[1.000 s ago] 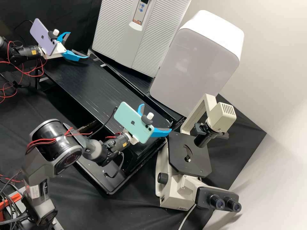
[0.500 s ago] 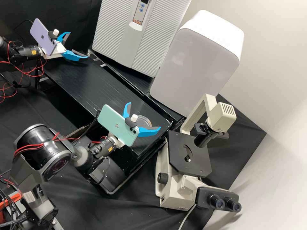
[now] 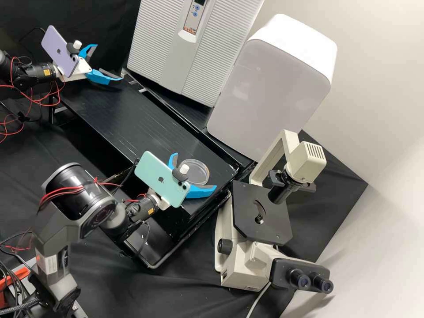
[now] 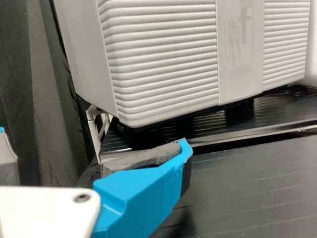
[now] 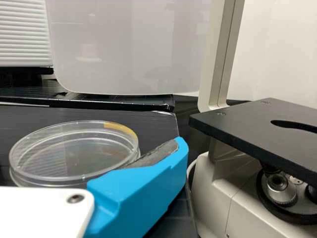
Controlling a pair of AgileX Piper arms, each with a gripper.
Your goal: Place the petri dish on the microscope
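Right gripper (image 3: 196, 171): fingers wide apart, one each side of the petri dish (image 3: 198, 167); can't tell if either touches it. Dish lies flat on the black bench top (image 3: 115, 101), clear walls, yellow-orange patch (image 5: 116, 127) on its rim. Teal phone (image 3: 154, 176) is mounted just behind those fingers, on the arm side. Microscope (image 3: 243, 265) stands near, past the fingers and off the end of the bench top: flat black stage (image 3: 265, 234) with a curved slot, twin eyepieces (image 3: 309, 280), lamp housing (image 3: 304, 163) above on a cream frame. Beyond the fingers, across the bench top, there's a big white box (image 3: 265, 97) with rounded corners. Ribbed pale grey unit (image 3: 154, 44) is next to it, farther from these fingers. Left gripper (image 3: 108, 62) is well apart from the right one, fingers spread, nothing between them, close to the ribbed unit. Purple phone (image 3: 58, 51) behind its fingers.
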